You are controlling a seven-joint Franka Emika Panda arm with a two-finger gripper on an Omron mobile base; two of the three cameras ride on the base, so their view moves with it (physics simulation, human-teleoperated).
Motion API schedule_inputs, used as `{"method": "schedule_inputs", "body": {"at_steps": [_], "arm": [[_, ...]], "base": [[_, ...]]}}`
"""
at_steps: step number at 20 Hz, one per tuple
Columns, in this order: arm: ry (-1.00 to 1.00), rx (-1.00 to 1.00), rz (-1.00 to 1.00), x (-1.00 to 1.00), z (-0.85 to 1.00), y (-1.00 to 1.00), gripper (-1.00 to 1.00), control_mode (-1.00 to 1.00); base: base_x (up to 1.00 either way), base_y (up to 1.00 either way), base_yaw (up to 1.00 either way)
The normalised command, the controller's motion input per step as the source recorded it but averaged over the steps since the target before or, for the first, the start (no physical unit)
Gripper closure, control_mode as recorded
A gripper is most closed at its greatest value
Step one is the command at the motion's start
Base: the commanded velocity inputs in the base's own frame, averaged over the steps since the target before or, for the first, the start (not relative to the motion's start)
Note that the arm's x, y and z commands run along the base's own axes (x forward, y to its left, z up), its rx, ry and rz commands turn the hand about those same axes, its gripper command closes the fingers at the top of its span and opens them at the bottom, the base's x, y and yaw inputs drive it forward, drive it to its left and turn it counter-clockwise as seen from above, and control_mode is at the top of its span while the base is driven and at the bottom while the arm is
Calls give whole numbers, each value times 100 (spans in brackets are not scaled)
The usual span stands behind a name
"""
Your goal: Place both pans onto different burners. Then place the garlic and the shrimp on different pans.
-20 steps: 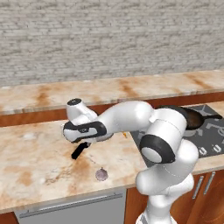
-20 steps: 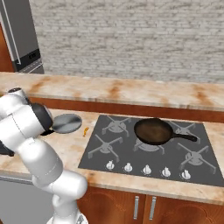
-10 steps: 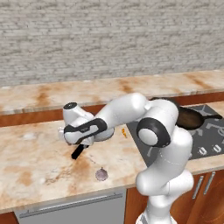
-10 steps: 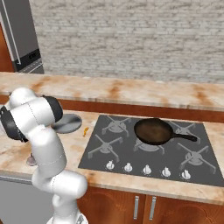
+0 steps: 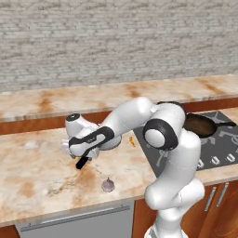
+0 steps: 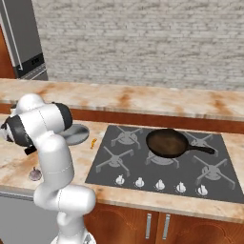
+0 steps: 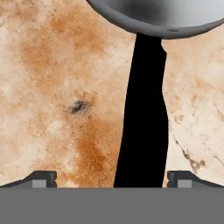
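The silvery steel pan (image 7: 162,17) lies on the counter, left of the cooktop (image 6: 143,169). Its black handle (image 7: 146,118) runs down between my fingertips (image 7: 43,178), a little right of centre and untouched by either. My gripper (image 7: 112,179) is open, and it hangs low over the handle (image 5: 82,162). The arm covers most of the steel pan (image 6: 76,133). On the middle burner sits the dark pan (image 6: 166,143), handle pointing right. The orange shrimp (image 6: 93,143) lies between the steel pan and the cooktop. The garlic (image 5: 108,185) rests near the counter's front edge.
Free grey grates (image 6: 127,137) stand around the dark pan, with white knobs (image 6: 159,183) along the cooktop's front. A brick wall and a raised back counter (image 5: 116,95) close off the far side. A steel fridge (image 6: 21,43) stands at the far left.
The arm's elbow has swung forward and the hand has come down closer over the steel pan's handle. Pans, garlic and shrimp have not moved.
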Motion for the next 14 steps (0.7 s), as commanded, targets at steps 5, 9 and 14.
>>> {"method": "schedule_inputs", "body": {"at_steps": [5,9,14], "arm": [[0,0,1,0,-19,0,100,-100],[2,0,0,0,-6,0,100,-100],[-9,0,-1,0,16,0,100,-100]], "base": [[0,0,0],[0,0,0],[0,0,0]]}}
